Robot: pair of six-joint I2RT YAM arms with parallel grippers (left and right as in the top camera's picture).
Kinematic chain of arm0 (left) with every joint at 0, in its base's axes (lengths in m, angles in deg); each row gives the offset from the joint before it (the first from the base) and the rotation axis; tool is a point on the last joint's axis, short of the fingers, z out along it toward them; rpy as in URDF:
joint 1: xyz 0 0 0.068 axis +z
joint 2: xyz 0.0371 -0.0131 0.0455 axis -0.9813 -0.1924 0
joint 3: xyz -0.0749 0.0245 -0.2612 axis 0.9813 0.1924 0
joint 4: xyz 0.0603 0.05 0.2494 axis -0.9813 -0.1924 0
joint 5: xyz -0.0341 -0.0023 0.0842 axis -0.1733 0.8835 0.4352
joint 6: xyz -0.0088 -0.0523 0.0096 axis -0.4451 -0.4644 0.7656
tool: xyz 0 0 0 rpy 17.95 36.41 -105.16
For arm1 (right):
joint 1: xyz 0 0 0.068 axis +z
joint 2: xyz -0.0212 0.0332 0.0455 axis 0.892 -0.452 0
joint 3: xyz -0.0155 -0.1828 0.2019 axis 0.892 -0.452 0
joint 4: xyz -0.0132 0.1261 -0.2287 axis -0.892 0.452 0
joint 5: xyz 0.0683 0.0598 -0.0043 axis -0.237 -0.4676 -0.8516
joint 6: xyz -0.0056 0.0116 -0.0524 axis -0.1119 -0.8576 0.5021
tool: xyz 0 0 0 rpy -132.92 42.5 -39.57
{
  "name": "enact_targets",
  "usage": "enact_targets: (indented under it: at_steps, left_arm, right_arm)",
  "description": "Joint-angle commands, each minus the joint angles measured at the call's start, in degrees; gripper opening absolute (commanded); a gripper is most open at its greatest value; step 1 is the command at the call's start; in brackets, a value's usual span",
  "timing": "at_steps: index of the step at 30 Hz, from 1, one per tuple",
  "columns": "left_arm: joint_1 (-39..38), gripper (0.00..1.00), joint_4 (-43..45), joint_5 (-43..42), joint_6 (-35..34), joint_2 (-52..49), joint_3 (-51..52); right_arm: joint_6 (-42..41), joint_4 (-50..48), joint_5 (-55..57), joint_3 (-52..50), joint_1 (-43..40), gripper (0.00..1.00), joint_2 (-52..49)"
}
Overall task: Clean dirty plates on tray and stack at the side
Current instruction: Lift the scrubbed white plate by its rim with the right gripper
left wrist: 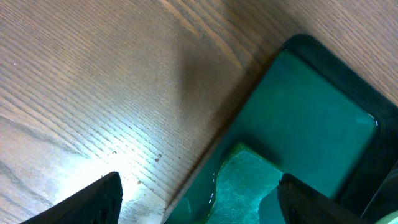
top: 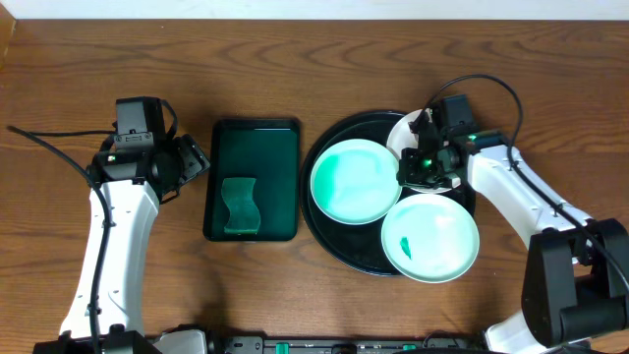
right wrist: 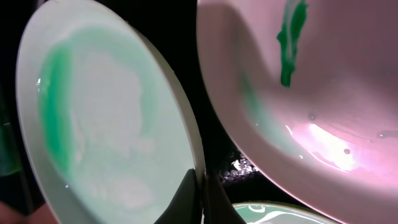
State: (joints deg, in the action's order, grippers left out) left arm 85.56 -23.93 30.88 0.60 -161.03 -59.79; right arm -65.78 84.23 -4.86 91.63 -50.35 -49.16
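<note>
Done so far: by my reading nothing; all three dirty plates lay on the tray (top: 329,236) and no stack stood beside it.
Left to do: most likely every plate needed wiping, lifting off the tray and piling at its side.
Near plate (top: 429,237): at the tray's near right, hanging out over the rim towards the robot. It was white with a faint mint cast and had one small green smear left of its middle.
Sponge (top: 239,206): a pale green wavy-edged pad in the near end of the green tray (top: 253,147), which lay just left of the black tray and apart from it.
Mint plate (top: 352,180): on the tray's left half, its rim meeting the near plate's. A mint wash covered the bowl, paler at the centre, with a stronger green band along one side in the right wrist view.
Right tool (top: 425,169): closed, with the mint plate's rim between the fingers. It hung right of the tray's centre, tips down at the mint plate's right rim.
Left tool (top: 194,157): jaws spread wide and empty, well left of the tray and past the green tray, fairly high over the bare desk (top: 550,79).
Far plate (top: 401,133): at the tray's far right, mostly hidden under the right arm. Only a white crescent showed from above, but the right wrist view showed a green smear on it.
Tray surface: glossy black with a raised rim, showing between and around the plates.
</note>
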Motion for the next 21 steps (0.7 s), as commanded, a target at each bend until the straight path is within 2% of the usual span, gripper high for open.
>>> enact_targets:
  at_steps: [1,14,21]
  left_arm:
    - [0.17,0.80,-0.02,0.96,0.11,-0.02,-0.72]
    - [0.17,0.80,-0.02,0.96,0.11,-0.02,-0.72]
    - [0.17,0.80,-0.02,0.96,0.11,-0.02,-0.72]
  right_arm:
    - [2.45,0.15,-8.61,0.48,-2.49,0.01,1.36]
    - [1.20,0.37,-9.03,0.61,-1.90,0.01,1.36]
    - [-3.30,-0.11,0.68,2.73,2.69,0.01,1.36]
